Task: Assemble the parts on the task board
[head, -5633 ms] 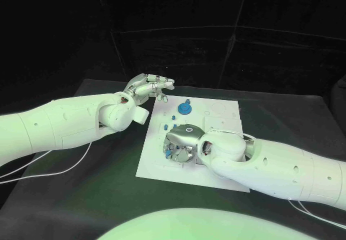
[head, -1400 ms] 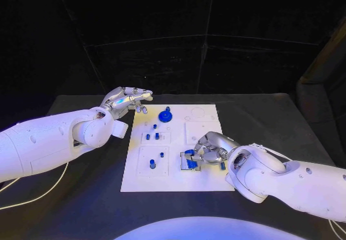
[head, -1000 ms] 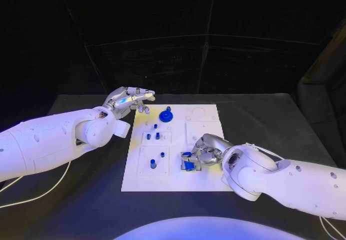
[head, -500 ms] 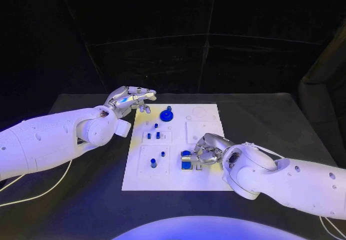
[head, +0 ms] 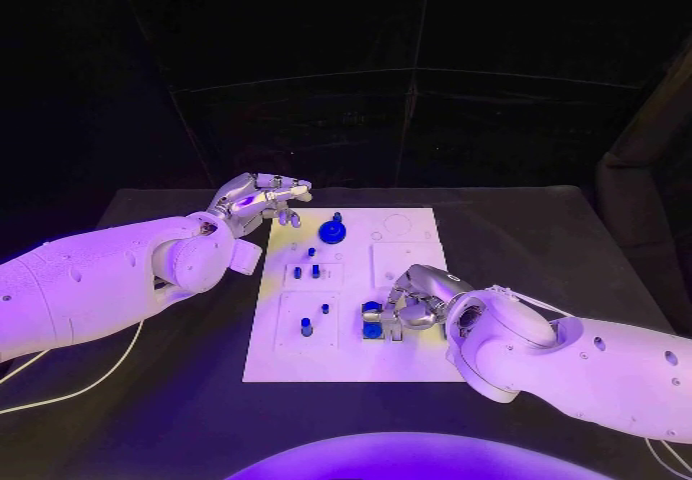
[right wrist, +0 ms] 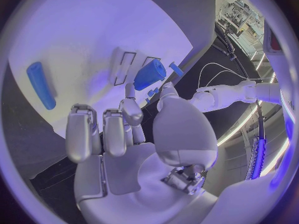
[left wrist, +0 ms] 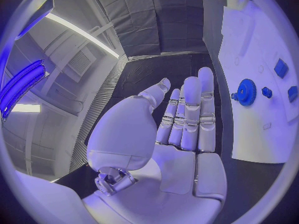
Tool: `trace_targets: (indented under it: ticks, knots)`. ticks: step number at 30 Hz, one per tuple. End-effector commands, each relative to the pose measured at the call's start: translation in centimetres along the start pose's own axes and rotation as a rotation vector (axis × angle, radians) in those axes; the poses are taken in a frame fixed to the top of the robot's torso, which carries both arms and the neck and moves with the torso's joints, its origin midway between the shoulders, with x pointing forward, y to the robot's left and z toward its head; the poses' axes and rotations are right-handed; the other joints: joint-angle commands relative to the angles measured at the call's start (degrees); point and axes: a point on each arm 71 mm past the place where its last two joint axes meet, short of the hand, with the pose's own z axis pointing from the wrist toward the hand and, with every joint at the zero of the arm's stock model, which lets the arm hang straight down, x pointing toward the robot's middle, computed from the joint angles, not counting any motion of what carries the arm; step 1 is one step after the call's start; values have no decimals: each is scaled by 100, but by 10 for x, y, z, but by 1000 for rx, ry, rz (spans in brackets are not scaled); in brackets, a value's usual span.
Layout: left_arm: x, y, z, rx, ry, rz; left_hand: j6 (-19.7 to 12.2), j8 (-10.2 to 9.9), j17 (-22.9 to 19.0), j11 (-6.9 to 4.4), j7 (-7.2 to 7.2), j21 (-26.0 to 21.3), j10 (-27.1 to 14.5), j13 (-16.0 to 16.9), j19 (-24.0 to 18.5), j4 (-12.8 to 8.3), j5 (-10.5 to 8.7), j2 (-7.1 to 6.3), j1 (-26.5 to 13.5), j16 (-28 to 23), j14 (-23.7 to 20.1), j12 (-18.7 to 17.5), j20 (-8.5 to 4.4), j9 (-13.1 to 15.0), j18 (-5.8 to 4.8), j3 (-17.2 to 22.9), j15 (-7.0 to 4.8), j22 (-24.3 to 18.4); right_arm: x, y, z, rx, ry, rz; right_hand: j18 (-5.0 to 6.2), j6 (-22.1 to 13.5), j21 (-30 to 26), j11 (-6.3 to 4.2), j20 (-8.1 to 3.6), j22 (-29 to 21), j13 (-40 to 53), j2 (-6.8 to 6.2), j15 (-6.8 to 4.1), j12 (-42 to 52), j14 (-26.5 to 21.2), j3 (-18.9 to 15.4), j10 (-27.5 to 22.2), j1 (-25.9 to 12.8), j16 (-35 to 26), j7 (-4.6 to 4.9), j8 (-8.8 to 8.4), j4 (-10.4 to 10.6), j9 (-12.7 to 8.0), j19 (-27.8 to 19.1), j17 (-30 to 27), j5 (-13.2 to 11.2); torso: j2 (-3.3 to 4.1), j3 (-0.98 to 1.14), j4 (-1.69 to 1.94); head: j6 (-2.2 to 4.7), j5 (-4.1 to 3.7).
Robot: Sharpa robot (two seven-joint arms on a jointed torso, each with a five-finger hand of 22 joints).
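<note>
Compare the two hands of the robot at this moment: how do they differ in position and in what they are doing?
The left hand is off the far left corner of the task board, fingers apart, holding nothing. The right hand is over the near half of the board, fingers curled at a blue part; whether it grips that part cannot be told. The left hand is beside the blue gear without touching it. Both are silver, on white arms.

My head camera looks down from above the near side of the table, taking in the whole board [head: 346,300] and both arms. My left wrist camera sits close behind the left hand [left wrist: 181,129], facing across the board's far left corner. My right wrist camera sits close behind the right hand [right wrist: 134,129], facing the board. All three views share the board.
</note>
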Motion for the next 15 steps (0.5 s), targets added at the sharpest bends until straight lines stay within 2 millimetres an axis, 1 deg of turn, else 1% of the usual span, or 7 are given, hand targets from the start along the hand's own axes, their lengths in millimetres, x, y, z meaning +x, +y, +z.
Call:
trace_targets:
  ticks: [1,3,5,7,10,12,15]
  knots:
    - [1,-1,0,2,12,-8,-52,38,-6,-14,-6,-14,-33,-9,29,2,13,22,18,1,-44,23,21,1,32,-34,10,-9,-1,3,-1,-29,-11,-24,-47,6,0,-34,-8,86,28,111,-27,-15,304,143,9,570,-27,-33,72,-153,37,13,19,161,-7,-6,9,-3,-18]
    - [1,0,0,2,12,-8,-52,38,-6,-14,-6,-14,-33,-9,29,2,13,22,18,1,-44,23,21,1,32,-34,10,-9,-1,3,-2,-33,-5,-34,-50,33,11,-44,-18,108,41,143,-38,-14,307,183,16,887,-23,-45,111,-282,63,21,33,210,-6,-7,11,-5,-20]
    - [1,0,0,1,12,-8,-52,38,-6,-14,-6,-14,-33,-9,29,2,13,22,18,1,-44,23,21,1,32,-34,10,-9,0,4,-2,-38,2,-46,-55,45,23,-50,-22,131,40,164,-42,-18,311,190,21,991,-15,-51,129,-331,75,31,52,227,-2,-6,13,-2,-21]
    - [1,0,1,1,12,-8,-52,38,-6,-14,-6,-14,-33,-9,29,2,13,22,18,1,-44,23,21,1,32,-34,10,-9,0,5,-2,-42,8,-57,-70,124,63,-74,-33,204,60,216,-58,-4,326,217,47,1239,25,-78,192,-464,111,61,138,250,3,-4,14,1,-19]
    - [2,0,1,-2,14,-9,-52,38,-6,-14,-6,-14,-33,-9,29,2,13,22,18,1,-44,23,21,1,32,-34,10,-9,1,5,-1,-44,10,-73,-75,151,75,-85,-42,226,71,242,-67,3,331,213,62,1356,40,-89,217,-535,128,69,173,229,5,-8,21,-7,-22]
    - [2,1,1,-4,15,-9,-58,40,-10,-12,-5,-18,-41,-9,29,3,13,25,16,3,-46,28,22,0,32,-38,11,-12,1,5,0,-41,3,-79,-75,167,76,-95,-50,228,79,310,-75,4,334,237,71,1464,49,-99,233,-593,138,69,193,208,6,-11,22,-10,-20]
    - [2,1,1,-5,16,-10,-62,41,-12,-11,-4,-20,-45,-10,29,3,13,27,15,3,-48,30,22,0,31,-40,12,-13,0,4,1,-37,-7,-80,-75,174,76,-100,-56,228,85,402,-80,4,336,246,81,1504,55,-103,244,-609,148,69,208,155,7,-12,19,-8,-20]
